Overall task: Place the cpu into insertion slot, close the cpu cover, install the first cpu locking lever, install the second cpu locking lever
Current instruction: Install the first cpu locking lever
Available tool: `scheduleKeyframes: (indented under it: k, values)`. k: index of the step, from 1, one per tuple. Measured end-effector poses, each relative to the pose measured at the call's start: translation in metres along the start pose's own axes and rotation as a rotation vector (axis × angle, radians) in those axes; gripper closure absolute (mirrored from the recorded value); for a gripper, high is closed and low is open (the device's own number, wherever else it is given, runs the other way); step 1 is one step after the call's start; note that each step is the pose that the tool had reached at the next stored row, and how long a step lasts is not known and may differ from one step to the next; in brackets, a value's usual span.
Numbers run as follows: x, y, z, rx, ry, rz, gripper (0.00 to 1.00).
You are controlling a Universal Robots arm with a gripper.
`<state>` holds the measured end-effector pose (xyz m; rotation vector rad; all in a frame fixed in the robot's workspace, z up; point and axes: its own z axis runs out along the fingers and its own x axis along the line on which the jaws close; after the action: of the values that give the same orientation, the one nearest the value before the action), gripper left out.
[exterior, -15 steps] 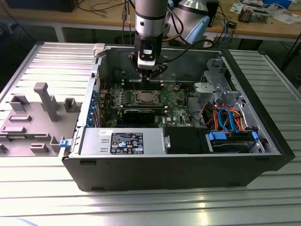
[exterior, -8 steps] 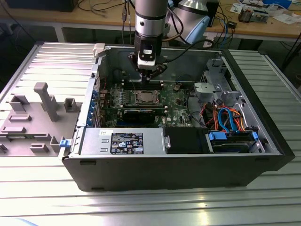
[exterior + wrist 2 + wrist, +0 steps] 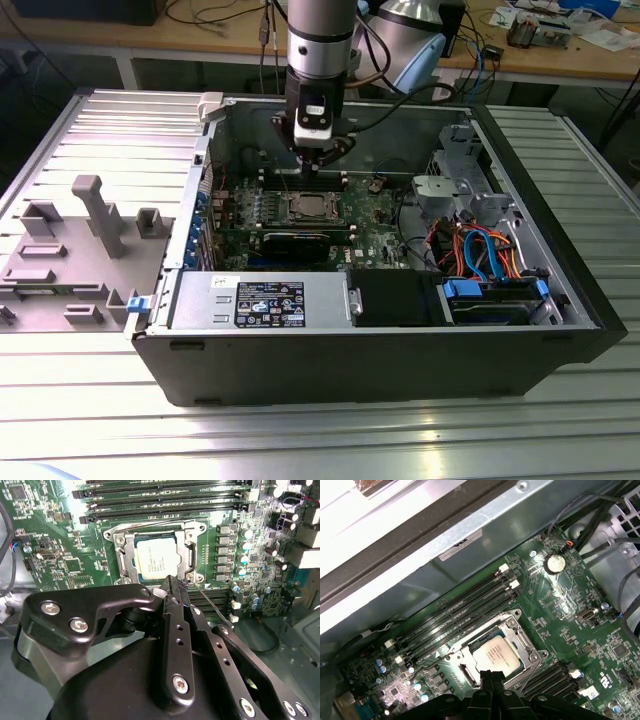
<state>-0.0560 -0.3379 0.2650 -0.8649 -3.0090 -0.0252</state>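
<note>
The cpu [image 3: 156,555] lies flat in the socket on the green motherboard [image 3: 65,565], its silvery top facing up; it also shows in the first wrist view, cpu [image 3: 496,655]. The silvery cpu cover [image 3: 122,555] frames it and looks lowered around it. A thin wire lever [image 3: 212,602] sticks out from the socket's corner, close to my fingertips. My gripper [image 3: 175,582] is shut with nothing between its fingers, its tip just beside the socket's edge. In the exterior view the gripper [image 3: 313,166] hangs over the board just behind the socket [image 3: 305,208].
The board sits inside an open black computer case [image 3: 400,360] on a ribbed metal table. Memory slots [image 3: 455,615] run beside the socket. A power supply [image 3: 260,300], a drive cage [image 3: 450,190] and coloured cables [image 3: 480,250] crowd the case. A grey fixture tray [image 3: 80,240] lies at the exterior view's left.
</note>
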Motion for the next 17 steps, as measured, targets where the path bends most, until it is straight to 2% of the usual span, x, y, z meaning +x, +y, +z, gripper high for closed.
scheduleKeyframes:
  k: [8, 13, 17]
  values:
    - [0.0005, -0.0003, 0.0000, 0.0021, 0.0018, -0.140, 0.89]
    - [0.0021, -0.0017, 0.0001, 0.0026, 0.0024, -0.191, 0.89]
    - [0.0023, -0.0020, 0.0000, 0.0037, 0.0031, -0.249, 0.89]
